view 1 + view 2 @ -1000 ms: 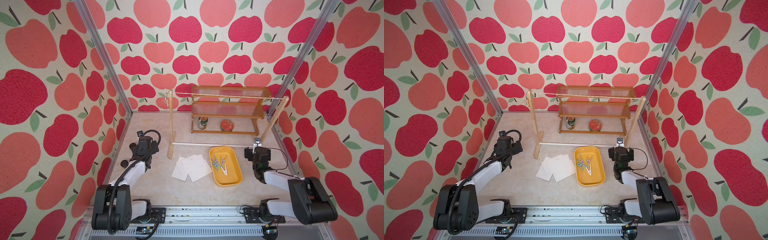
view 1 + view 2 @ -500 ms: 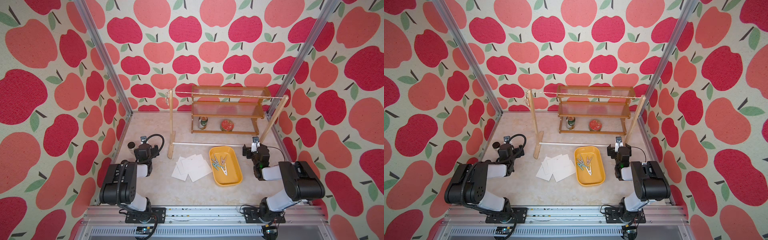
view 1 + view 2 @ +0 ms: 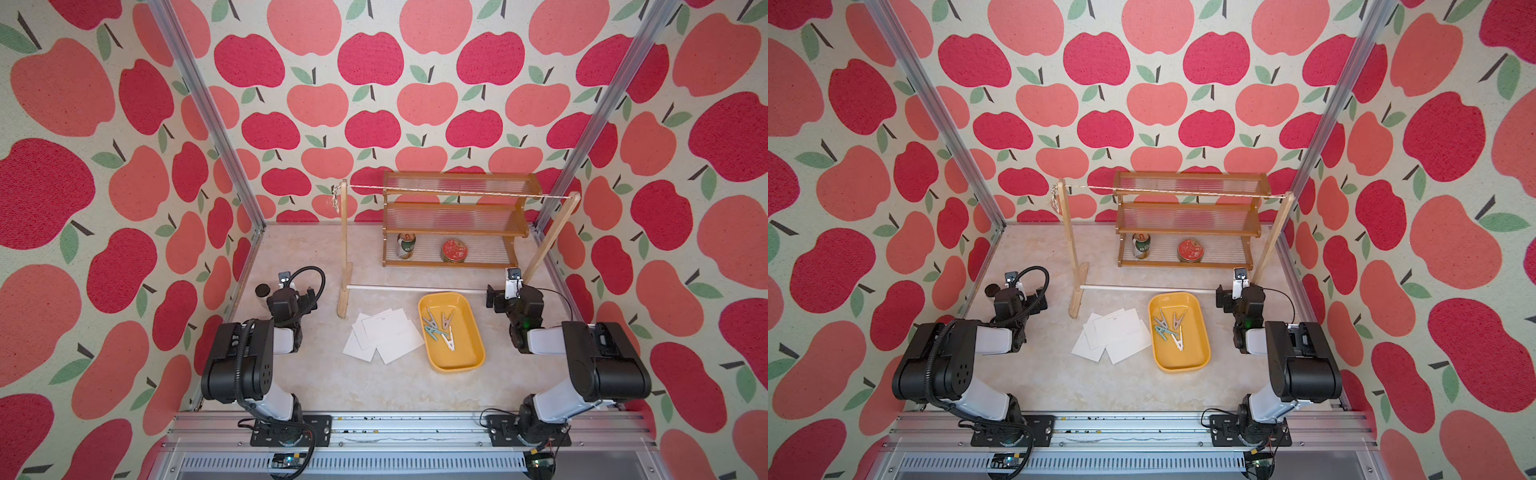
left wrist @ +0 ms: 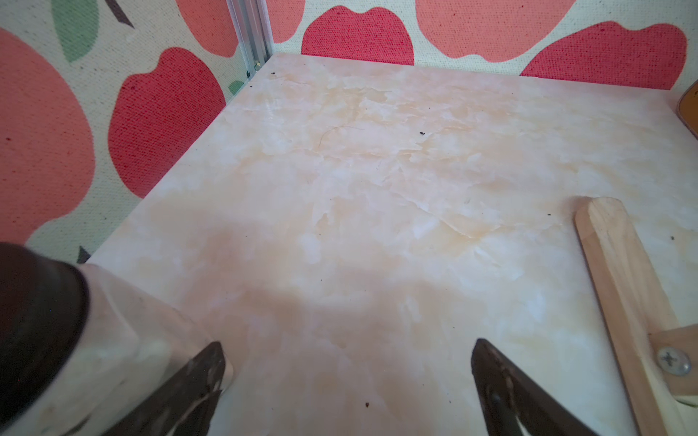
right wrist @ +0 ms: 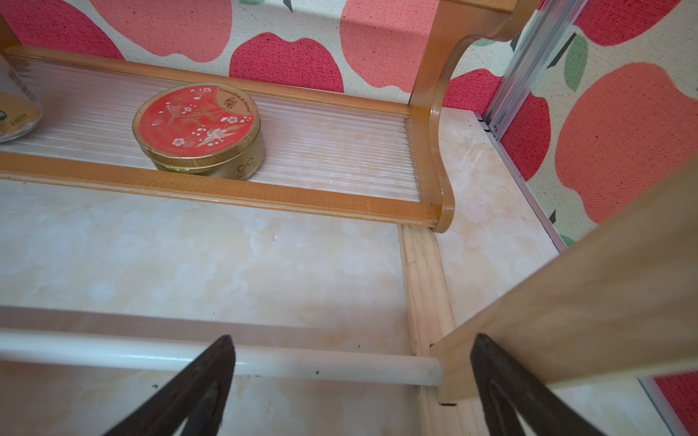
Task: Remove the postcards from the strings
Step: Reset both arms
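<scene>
Several clothespins (image 3: 439, 330) lie in the yellow tray (image 3: 462, 358) beside the postcards (image 3: 384, 338).

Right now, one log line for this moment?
string: bare | postcards: piled beside yellow tray | clothespins: in tray | left fingers: open, empty | right fingers: open, empty | task: not started

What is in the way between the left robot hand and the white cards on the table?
The rack's wooden foot lies on the table, partly between the open left gripper and the postcards. Nothing else visible does; the path around the foot's near end looks free.
</scene>
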Robot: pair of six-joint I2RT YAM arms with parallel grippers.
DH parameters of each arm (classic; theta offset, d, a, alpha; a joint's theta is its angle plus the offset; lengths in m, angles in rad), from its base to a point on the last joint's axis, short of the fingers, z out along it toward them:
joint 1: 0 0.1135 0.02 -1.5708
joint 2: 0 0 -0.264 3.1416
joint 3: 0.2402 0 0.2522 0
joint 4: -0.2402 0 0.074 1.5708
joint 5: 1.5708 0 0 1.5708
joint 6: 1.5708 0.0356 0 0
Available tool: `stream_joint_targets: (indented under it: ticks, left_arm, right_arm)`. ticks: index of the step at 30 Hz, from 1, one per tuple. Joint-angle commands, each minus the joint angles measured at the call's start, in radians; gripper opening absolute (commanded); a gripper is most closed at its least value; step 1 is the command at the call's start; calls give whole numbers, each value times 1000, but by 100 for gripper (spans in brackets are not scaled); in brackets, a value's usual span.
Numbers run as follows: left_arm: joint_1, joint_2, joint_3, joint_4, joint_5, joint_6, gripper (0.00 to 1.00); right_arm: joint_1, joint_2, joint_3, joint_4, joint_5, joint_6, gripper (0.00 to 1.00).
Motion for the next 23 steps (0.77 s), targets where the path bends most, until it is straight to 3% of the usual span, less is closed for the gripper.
stream_joint_targets:
  ticks: [1,23]
  left_arm:
    - [4,-6,12,22,19,3,99]
    - [7,-4,15,17,33,7,99]
  right_arm:
    - [19,-10,-9,15,40,5,99]
    - [15,-13,-4,3,29,8,99]
